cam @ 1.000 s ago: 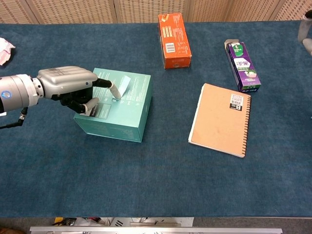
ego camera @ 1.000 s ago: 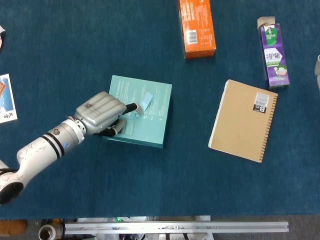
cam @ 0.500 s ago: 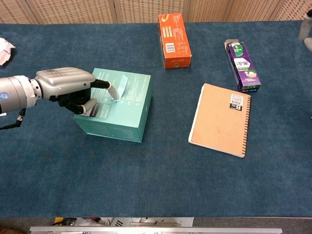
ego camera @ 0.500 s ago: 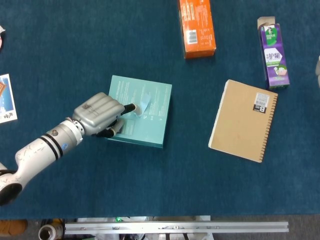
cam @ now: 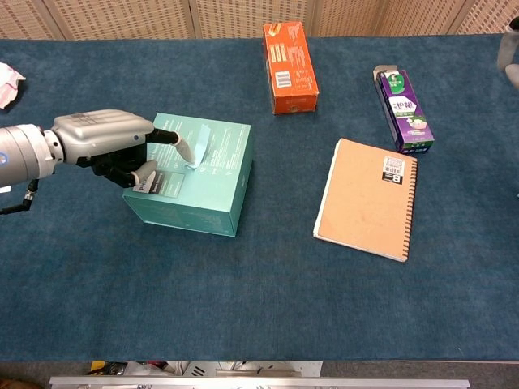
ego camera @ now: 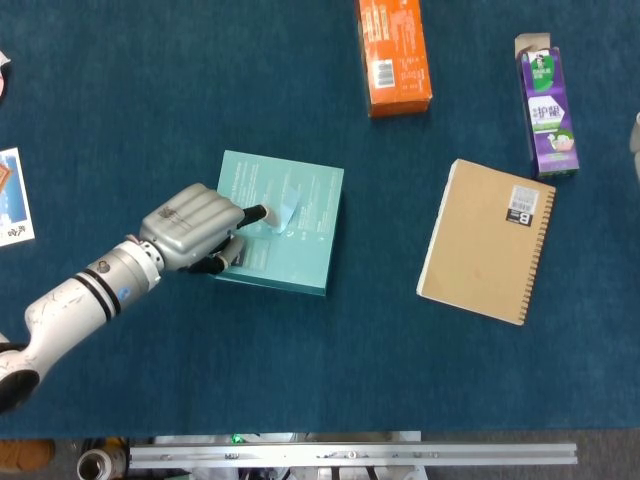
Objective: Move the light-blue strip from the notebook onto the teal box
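Observation:
The teal box point(ego camera: 300, 235) point(cam: 212, 186) lies left of centre on the blue cloth. My left hand point(ego camera: 192, 228) point(cam: 105, 142) reaches over its left part, fingers curled, one fingertip extended. The light-blue strip point(ego camera: 283, 213) point(cam: 199, 147) stands tilted at that fingertip, just over the box top, and seems pinched there. Right of centre lies the brown spiral notebook point(ego camera: 487, 240) point(cam: 366, 197), a printed label on its cover. Only a grey sliver of my right hand point(cam: 511, 61) shows at the far right edge, and how its fingers lie is hidden.
An orange carton point(ego camera: 393, 52) point(cam: 289, 55) lies at the back centre. A purple carton point(ego camera: 547, 107) point(cam: 404, 110) lies behind the notebook. A printed card point(ego camera: 12, 197) sits at the left edge, and crumpled paper point(cam: 8, 83) lies at the far left.
My left hand has drawn slightly back to the left. The strip has gone with it and dropped lower toward the box top.

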`<state>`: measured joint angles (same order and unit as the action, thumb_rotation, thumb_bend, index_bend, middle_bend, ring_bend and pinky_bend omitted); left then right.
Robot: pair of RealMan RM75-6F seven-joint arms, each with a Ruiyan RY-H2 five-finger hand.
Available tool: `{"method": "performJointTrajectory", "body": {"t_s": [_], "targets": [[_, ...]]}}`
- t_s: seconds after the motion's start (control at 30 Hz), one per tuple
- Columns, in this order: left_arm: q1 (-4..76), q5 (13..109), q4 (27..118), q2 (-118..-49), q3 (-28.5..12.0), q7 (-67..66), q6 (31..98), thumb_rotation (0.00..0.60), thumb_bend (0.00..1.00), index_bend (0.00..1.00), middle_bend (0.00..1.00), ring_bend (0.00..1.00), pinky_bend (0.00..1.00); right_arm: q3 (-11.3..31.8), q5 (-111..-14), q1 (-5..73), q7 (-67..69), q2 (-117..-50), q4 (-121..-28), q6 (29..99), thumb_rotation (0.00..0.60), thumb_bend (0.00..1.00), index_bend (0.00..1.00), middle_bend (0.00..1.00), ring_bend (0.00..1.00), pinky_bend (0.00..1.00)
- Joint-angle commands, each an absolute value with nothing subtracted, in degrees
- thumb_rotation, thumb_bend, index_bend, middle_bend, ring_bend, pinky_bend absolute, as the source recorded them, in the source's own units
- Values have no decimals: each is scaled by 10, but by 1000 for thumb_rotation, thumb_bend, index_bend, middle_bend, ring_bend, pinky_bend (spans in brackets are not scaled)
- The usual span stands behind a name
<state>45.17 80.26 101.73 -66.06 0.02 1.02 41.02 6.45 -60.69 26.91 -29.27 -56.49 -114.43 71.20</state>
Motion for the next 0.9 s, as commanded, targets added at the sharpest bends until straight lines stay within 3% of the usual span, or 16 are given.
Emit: {"method": "performJointTrajectory", "body": {"t_s": [0.03, 0.9], "targets": [[451, 804, 1017, -659, 2, 10, 410, 600, 769, 222, 1000, 1000, 1000, 65, -607, 269, -293, -566, -1144, 713, 600, 432, 545, 887, 1000, 1000], [444, 819, 1021, -661, 9, 11, 419, 600, 768, 222, 1000, 1000, 1000, 68, -611, 262, -296, -565, -1148, 714, 600, 431, 545, 890, 1000, 1000]]}}
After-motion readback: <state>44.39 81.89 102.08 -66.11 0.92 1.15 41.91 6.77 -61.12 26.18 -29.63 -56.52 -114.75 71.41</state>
